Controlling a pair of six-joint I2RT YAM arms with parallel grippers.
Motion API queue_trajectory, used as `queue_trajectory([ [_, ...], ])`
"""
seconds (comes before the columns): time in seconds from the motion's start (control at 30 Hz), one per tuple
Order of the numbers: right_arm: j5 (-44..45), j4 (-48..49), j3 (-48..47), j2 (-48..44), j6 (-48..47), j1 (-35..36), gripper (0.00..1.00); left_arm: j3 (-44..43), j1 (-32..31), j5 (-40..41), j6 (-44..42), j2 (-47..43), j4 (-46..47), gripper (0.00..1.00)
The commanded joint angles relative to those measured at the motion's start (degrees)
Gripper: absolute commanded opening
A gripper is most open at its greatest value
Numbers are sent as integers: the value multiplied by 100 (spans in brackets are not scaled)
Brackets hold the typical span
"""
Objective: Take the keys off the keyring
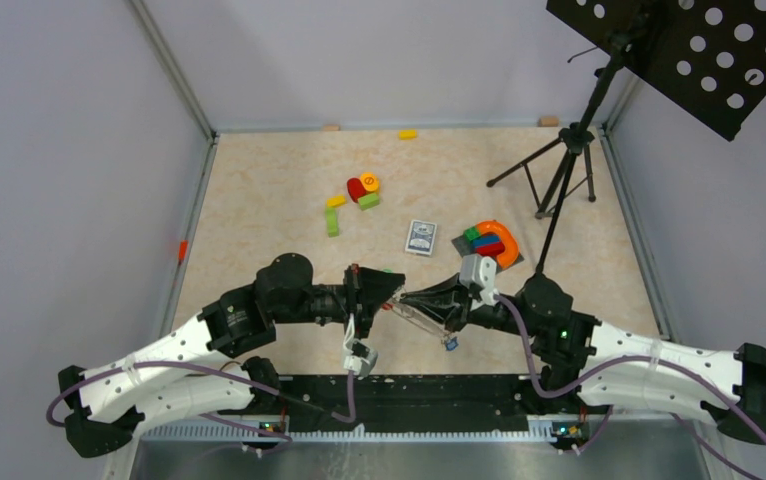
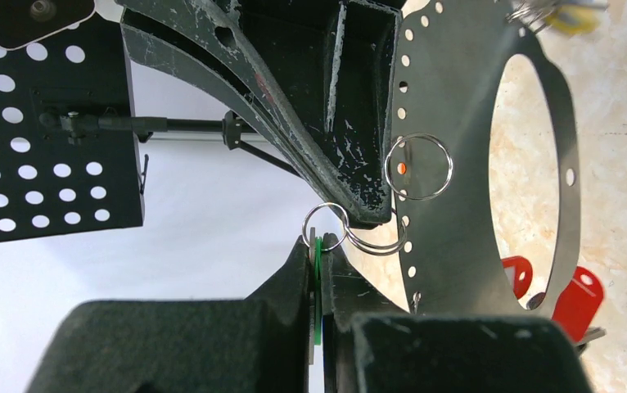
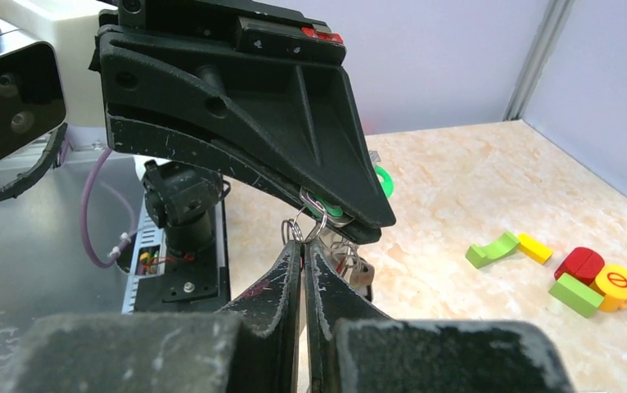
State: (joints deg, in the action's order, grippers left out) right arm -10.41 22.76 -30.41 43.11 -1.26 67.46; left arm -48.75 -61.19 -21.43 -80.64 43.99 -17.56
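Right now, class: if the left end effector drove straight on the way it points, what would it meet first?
Most likely the right end effector: its shut tips sit almost nose to nose with the left end effector, which pinches a green tag; only small split rings hang between. Depth is unclear.

**Blocks, a card box and a stand on the table**

On the pale marbled table, a card box lies flat between two groups of toy blocks. Far-left of it, a red block, a round orange block and a green block touch. A yellow piece and a green bar lie just beside them. On its right, an orange arch curves around smaller blocks. A black tripod stand carries a perforated panel at far right.
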Motion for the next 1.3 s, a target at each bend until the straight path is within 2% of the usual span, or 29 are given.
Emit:
queue_trajectory([
  [0.0,56,282,68,-75,336,54,0,-254,-3,-1,42,-52,507,0],
  [0.4,582,982,359,-48,969,56,0,-166,1,123,41,-85,596,0],
  [1.27,1287,1525,433,-215,1172,48,0,204,2,607,57,-227,895,0],
])
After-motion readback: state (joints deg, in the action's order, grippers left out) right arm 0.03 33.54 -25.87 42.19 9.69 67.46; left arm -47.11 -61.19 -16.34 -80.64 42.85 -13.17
